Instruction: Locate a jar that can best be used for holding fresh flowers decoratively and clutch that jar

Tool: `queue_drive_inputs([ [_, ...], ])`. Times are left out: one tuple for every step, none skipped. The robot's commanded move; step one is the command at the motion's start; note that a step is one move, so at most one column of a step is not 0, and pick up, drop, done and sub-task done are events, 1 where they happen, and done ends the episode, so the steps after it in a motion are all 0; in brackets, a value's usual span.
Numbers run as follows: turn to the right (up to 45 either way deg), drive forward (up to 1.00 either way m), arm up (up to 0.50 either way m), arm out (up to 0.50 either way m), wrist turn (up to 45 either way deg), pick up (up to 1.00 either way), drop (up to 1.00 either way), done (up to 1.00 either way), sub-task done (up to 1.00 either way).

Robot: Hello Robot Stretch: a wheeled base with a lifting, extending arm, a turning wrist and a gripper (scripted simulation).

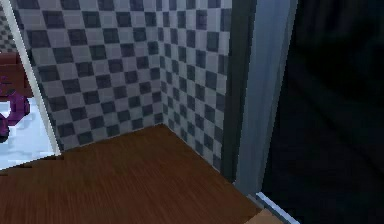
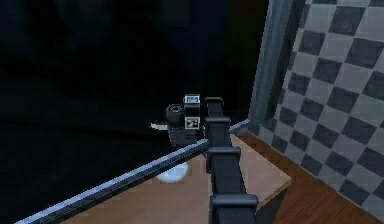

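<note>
While the gripper hung against darkness, whether it held anything unclear, a pale round blob, possibly the jar, lay near it on a wooden surface, probably rigid, slick, breakable, best taken around its body.

Forward view: tiled wall across the upper left and middle, floor below it, door frame right of the corner. Arm side view: arm comes up from bottom centre in front of the bench, pincer mid-frame, small round thing on the bench just left of the arm.
</note>
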Motion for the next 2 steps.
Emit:
queue_drive_inputs([
  [0.0, 0.00, -0.30, 0.00, 0.0, 0.00, 0.00, 0.00, 0.00],
  [0.0, 0.00, 0.00, 0.00, 0.0, 1.00, 0.00, 0.00, 0.00],
])
